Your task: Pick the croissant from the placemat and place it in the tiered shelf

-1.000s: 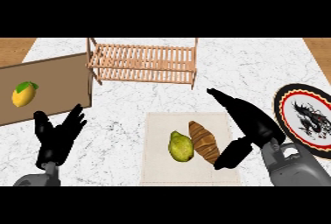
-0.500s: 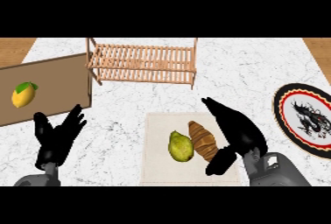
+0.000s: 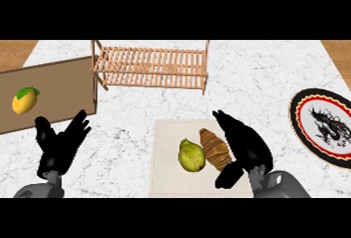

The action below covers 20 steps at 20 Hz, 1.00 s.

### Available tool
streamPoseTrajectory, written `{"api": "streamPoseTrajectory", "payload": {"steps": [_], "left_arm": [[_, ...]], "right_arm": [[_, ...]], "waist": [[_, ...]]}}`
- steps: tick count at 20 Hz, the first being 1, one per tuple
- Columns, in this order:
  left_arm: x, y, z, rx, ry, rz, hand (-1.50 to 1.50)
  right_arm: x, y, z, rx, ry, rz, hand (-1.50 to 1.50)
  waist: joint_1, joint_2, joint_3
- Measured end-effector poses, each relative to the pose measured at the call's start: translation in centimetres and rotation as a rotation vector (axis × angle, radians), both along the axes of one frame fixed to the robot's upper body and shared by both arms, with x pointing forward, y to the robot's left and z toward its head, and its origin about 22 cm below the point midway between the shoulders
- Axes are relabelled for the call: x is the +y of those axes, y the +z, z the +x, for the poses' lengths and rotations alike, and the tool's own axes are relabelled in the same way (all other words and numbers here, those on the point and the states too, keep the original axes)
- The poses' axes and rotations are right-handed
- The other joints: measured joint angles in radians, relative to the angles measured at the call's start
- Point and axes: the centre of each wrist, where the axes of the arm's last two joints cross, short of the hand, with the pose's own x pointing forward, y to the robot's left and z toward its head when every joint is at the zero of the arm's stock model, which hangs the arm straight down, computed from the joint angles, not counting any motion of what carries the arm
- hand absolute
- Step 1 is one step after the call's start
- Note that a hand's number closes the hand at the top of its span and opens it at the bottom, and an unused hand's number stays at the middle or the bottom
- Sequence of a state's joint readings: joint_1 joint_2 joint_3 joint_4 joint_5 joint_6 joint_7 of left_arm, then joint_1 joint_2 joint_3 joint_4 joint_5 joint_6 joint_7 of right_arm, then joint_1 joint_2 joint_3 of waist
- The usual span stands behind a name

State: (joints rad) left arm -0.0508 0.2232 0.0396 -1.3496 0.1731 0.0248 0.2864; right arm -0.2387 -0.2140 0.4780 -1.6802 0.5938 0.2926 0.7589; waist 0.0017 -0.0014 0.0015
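A brown croissant [image 3: 215,148] lies on the pale placemat [image 3: 171,179] at the lower middle, beside a green pear-like fruit [image 3: 192,155]. My right hand [image 3: 243,142] hovers open just right of the croissant, fingers pointing away and thumb hanging down near the croissant's near end; I cannot tell if it touches. The wooden tiered shelf [image 3: 152,66] stands at the far middle of the counter, with nothing on its slats. My left hand [image 3: 60,146] rests open at the lower left, fingers up.
A brown cutting board [image 3: 55,88] at the left carries a yellow lemon [image 3: 24,101]. A round patterned plate [image 3: 326,128] sits at the right edge. Bare marble counter lies between the placemat and the shelf.
My right hand has moved left, from over the placemat's right edge to close beside the croissant. The left hand, croissant and fruit stay where they were.
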Motion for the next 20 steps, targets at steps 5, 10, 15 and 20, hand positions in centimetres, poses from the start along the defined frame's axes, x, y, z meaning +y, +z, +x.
{"api": "streamPoseTrajectory", "payload": {"steps": [5,10,15,20], "left_arm": [[0.3,0.0,-0.3,-0.006,-0.001,-0.002,0.0],[-0.2,-0.6,0.0,-0.011,-0.001,0.003,0.0],[0.3,-0.1,0.0,-0.005,-0.001,0.001,0.0],[0.8,0.3,-0.2,-0.008,0.002,-0.003,0.0]], "right_arm": [[0.8,-0.9,0.7,-0.003,-0.012,-0.042,-1.5],[1.1,-2.7,1.1,-0.023,-0.031,-0.077,-1.5],[1.2,-4.1,2.0,-0.045,-0.035,-0.061,-1.5],[1.2,-5.9,2.2,-0.059,-0.025,-0.036,-1.5]], "waist": [[0.001,0.0,-0.001],[0.001,-0.002,0.003],[0.002,-0.001,0.002],[0.001,0.0,0.0]]}}
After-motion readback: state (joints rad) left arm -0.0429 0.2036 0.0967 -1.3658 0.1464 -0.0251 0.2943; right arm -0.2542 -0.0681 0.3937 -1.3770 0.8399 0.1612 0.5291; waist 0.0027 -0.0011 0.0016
